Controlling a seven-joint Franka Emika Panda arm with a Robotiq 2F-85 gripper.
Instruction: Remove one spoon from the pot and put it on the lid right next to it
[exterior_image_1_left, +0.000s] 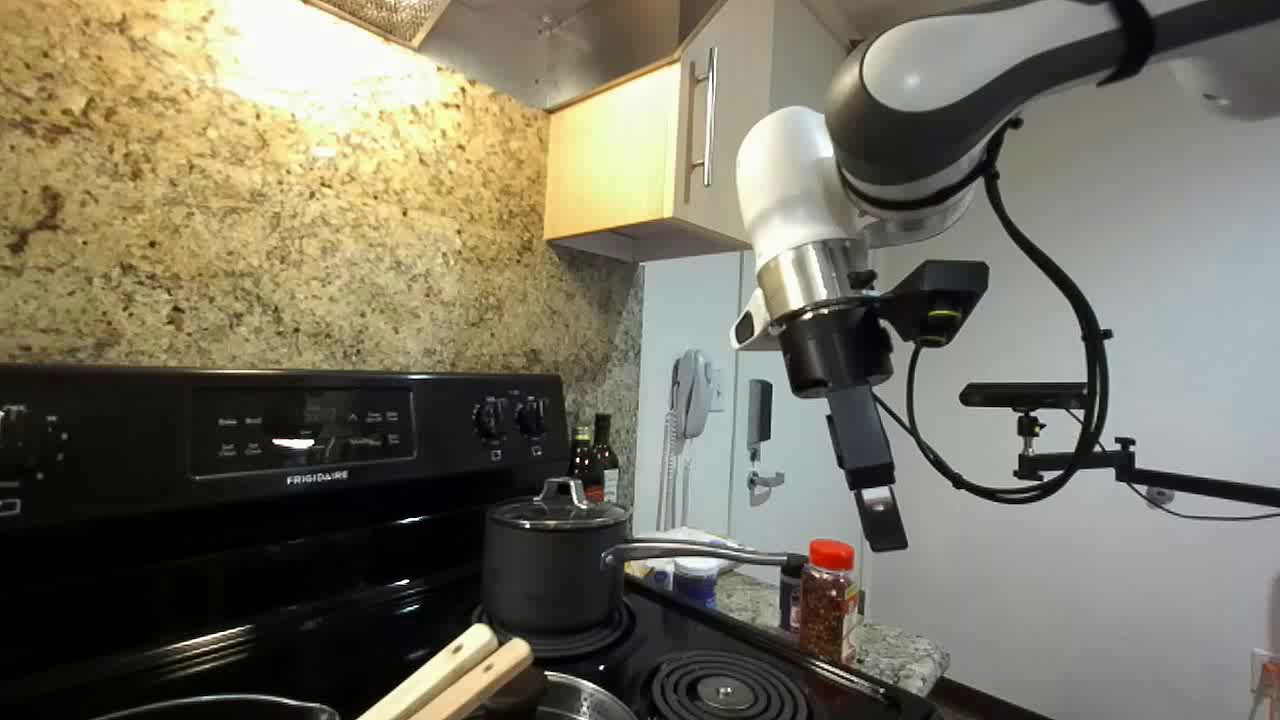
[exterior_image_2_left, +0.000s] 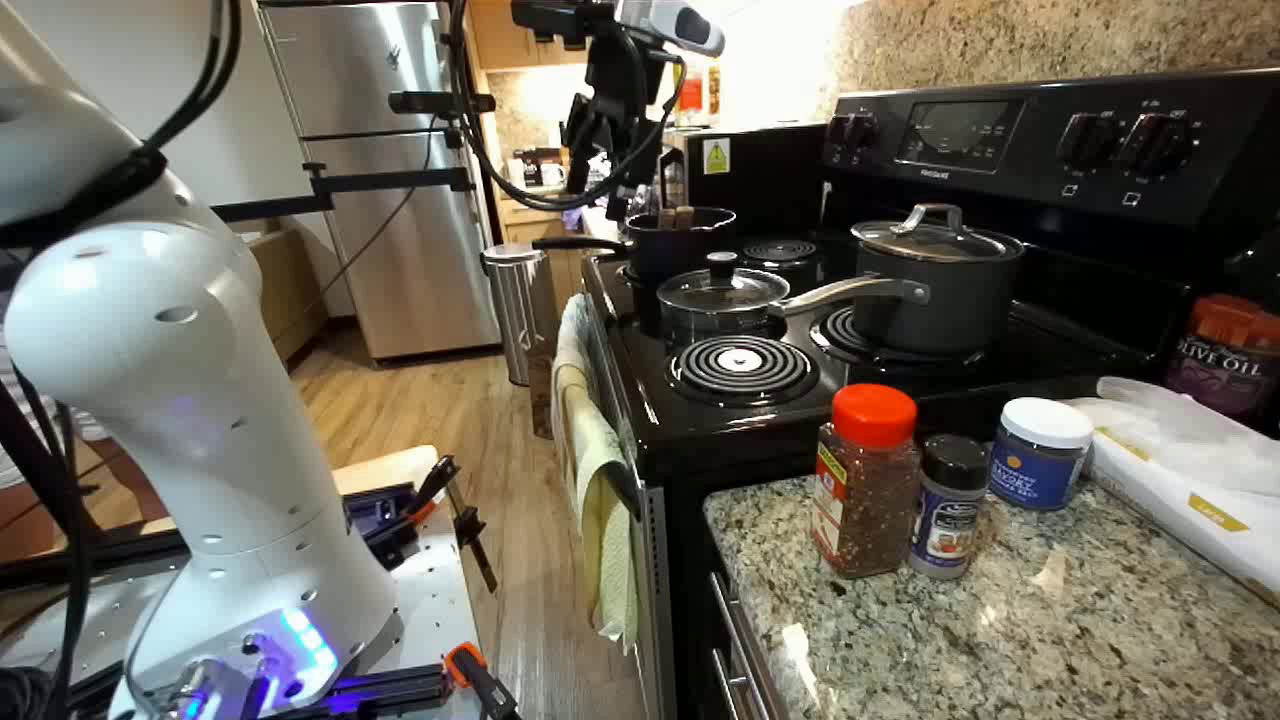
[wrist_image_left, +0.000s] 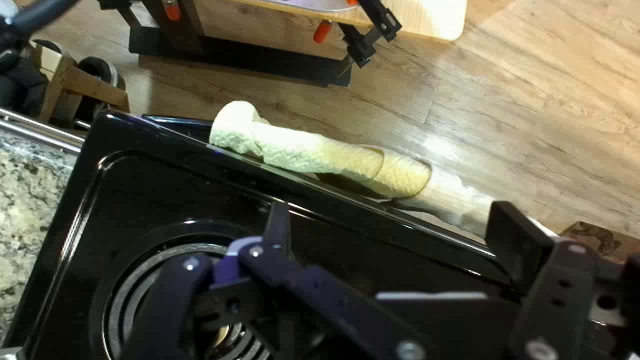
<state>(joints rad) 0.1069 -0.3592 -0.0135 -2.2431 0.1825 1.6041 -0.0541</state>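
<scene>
Two pale wooden spoons show only as handle ends in an exterior view (exterior_image_1_left: 440, 666); in an exterior view (exterior_image_2_left: 684, 216) they stand in a dark pot (exterior_image_2_left: 690, 252). Their bowls are hidden. The pot's thin shiny rim (exterior_image_1_left: 225, 700) shows at the lower left. A glass lid (exterior_image_2_left: 690, 290) with a silvery rim and black knob is beside the pot; its rim (exterior_image_1_left: 592, 690) is cut off at the frame's bottom edge. I cannot tell what it rests on. My gripper (wrist_image_left: 400, 225) is open and empty, high above the stove (exterior_image_1_left: 885, 520), away from the spoons. It also shows end-on (exterior_image_2_left: 600, 165).
A dark grey pot (exterior_image_2_left: 935, 300) with a glass lid and long metal handle stands on a back burner. A bare coil burner (exterior_image_2_left: 742, 368) is near the counter. Red-capped (exterior_image_2_left: 868, 490) and other jars stand on the granite counter. A towel (wrist_image_left: 320, 152) hangs along the stove front.
</scene>
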